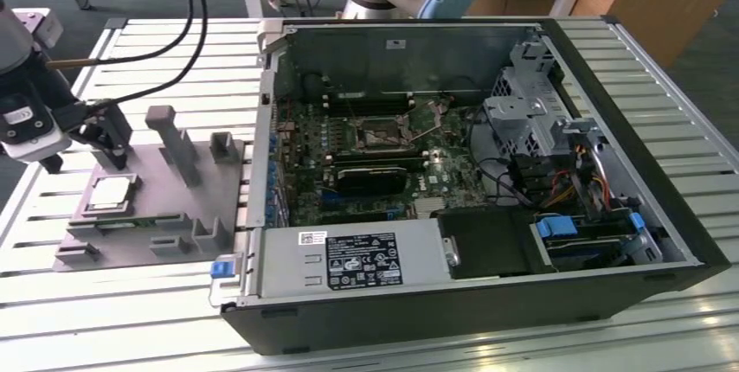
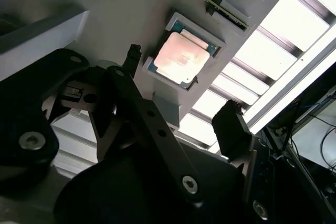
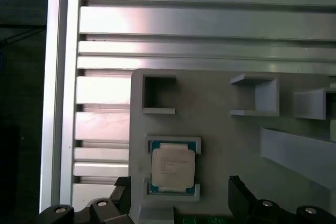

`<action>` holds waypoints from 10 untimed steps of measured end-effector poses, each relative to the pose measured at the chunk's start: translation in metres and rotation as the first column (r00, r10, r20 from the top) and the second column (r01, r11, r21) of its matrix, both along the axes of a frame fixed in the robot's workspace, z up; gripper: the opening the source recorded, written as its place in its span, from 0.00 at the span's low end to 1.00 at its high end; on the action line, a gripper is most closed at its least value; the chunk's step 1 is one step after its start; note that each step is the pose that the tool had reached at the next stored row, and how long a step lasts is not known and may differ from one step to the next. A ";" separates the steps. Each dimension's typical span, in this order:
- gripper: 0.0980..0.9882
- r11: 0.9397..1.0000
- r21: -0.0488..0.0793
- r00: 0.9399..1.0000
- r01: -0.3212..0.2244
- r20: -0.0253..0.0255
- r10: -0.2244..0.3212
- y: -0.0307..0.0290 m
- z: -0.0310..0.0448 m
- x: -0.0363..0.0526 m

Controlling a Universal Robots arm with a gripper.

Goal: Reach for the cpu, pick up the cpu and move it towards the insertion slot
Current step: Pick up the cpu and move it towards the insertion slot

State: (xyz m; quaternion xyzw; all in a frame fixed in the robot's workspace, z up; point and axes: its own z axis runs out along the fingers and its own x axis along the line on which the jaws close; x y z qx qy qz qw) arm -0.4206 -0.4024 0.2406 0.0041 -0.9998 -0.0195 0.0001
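Note:
The cpu [image 1: 112,192] is a small silver-topped square chip. It lies flat in a recess of the grey fixture [image 1: 173,177] at the exterior view's left. My gripper [image 1: 81,151] hangs just above and behind it, open, with nothing between the fingers. In both wrist views the black fingers [image 2: 231,129] [image 3: 239,195] stand wide apart on either side of the cpu [image 2: 181,59] [image 3: 172,166], clear of it. The insertion slot [image 1: 379,134] is the square silver-framed socket on the motherboard inside the open computer case.
The open case [image 1: 646,173] fills the middle and right of the slatted metal table [image 1: 138,303]. A black expansion card [image 1: 369,177] lies below the socket. Upright posts [image 1: 173,143] rise from the fixture beside the cpu. Black cables [image 1: 190,35] trail over the table to my arm.

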 end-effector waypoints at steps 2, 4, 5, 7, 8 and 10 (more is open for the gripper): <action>0.81 1.000 0.000 1.000 0.000 0.000 0.000 -0.0002 -0.0036 -0.0002; 0.81 1.000 0.000 1.000 -0.001 0.000 0.001 -0.0007 -0.0072 -0.0004; 0.81 1.000 0.000 1.000 -0.001 0.000 0.001 -0.0009 -0.0091 -0.0005; 0.81 1.000 0.000 1.000 -0.002 0.000 0.002 -0.0011 -0.0127 -0.0008; 0.81 1.000 0.000 1.000 -0.003 0.000 0.003 -0.0011 -0.0141 -0.0010; 0.81 1.000 0.000 1.000 -0.003 0.000 0.003 -0.0011 -0.0159 -0.0016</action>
